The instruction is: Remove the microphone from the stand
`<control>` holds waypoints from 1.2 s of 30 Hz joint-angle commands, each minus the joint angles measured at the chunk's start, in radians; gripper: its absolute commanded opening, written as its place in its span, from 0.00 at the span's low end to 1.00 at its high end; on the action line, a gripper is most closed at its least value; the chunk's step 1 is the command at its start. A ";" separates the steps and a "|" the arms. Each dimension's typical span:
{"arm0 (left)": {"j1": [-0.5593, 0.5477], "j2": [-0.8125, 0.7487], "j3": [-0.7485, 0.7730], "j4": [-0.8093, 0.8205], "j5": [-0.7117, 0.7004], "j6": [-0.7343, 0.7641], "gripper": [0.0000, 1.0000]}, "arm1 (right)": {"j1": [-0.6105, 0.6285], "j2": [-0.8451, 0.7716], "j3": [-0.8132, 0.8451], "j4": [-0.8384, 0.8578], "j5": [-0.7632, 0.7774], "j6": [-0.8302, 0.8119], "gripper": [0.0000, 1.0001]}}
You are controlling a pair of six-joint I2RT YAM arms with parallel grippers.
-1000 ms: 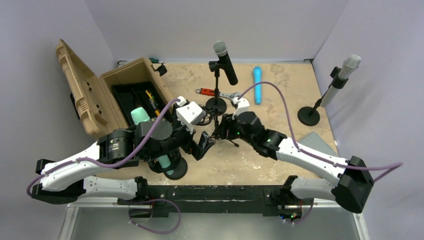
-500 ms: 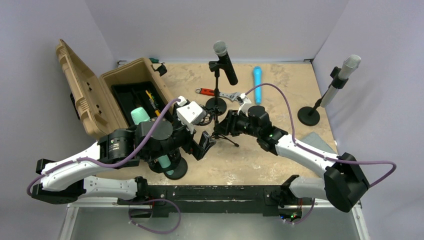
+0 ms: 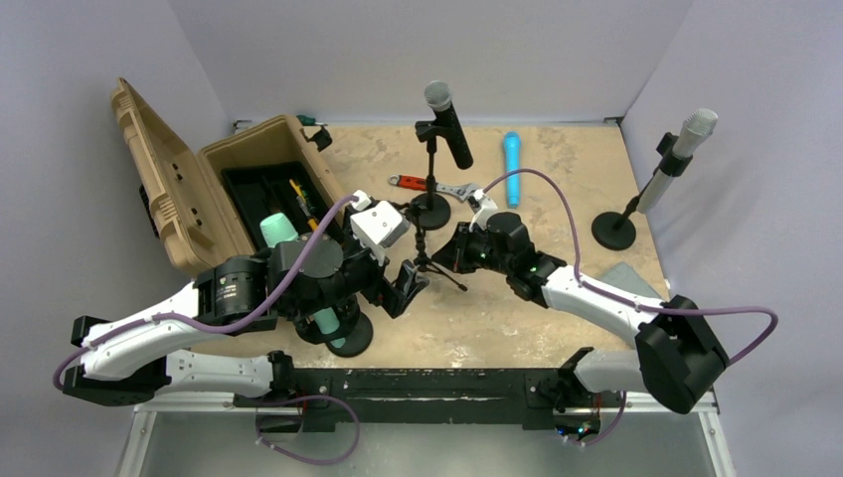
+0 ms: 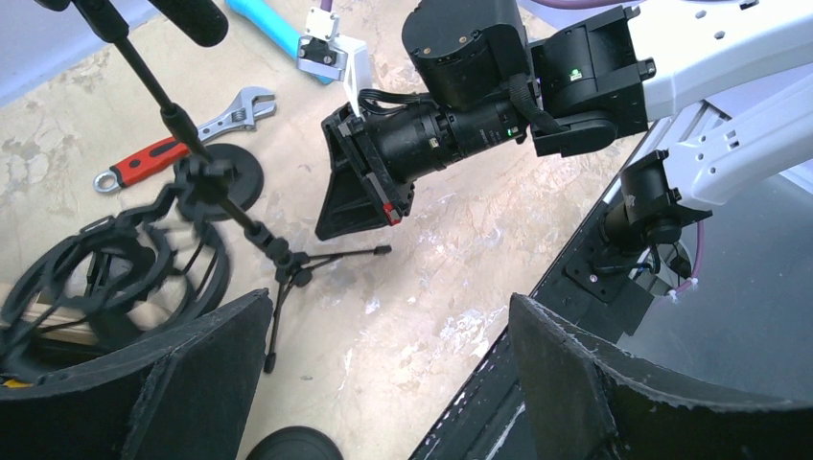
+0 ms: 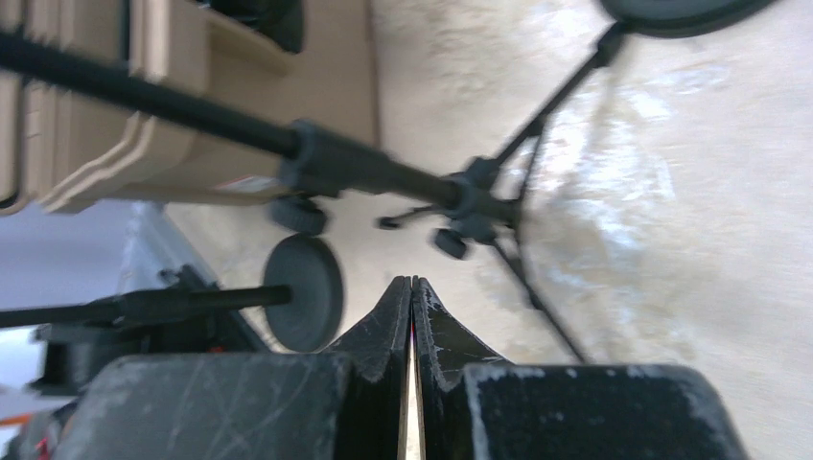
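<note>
Right arm has barely moved since a second ago, its elbow still at the lower right of the top view. The right pincer [image 3: 447,260] has gone from part-open to clenched.

- Right wrist view: right pincer [image 5: 412,287] fingers pressed flat together, nothing between them. Tripod stand [image 5: 470,206] lies just beyond the tips, ungripped.
- Top view: tripod stand [image 3: 427,260] at mid-frame, between the two pincers.
- Left pincer [image 3: 408,281] released, jaws wide. Left wrist view: left pincer [image 4: 388,316] spread to either lower corner, bare bench between, tripod stand [image 4: 288,268] just past its fingers.
- Microphone [image 3: 450,127]: upper centre of the top view. Black barrel, grey mesh head, tilted in the clip of the stand [image 3: 430,207], head up-left. The stand has a round base. Only the dark barrel of the microphone [image 4: 197,14] shows at the top edge of the left wrist view.
- Wrench [image 3: 413,183], red handle, flat on the bench [image 3: 378,149] beside the round base.
- Blue microphone [image 3: 512,167] lies right of the stand. White microphone [image 3: 686,139] is on its own stand at far right.
- Tan case [image 3: 258,134] open at upper left.
</note>
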 commanded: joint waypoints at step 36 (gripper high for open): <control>0.010 -0.030 -0.031 0.026 -0.004 -0.016 0.91 | 0.279 -0.005 0.053 -0.030 0.437 -0.203 0.60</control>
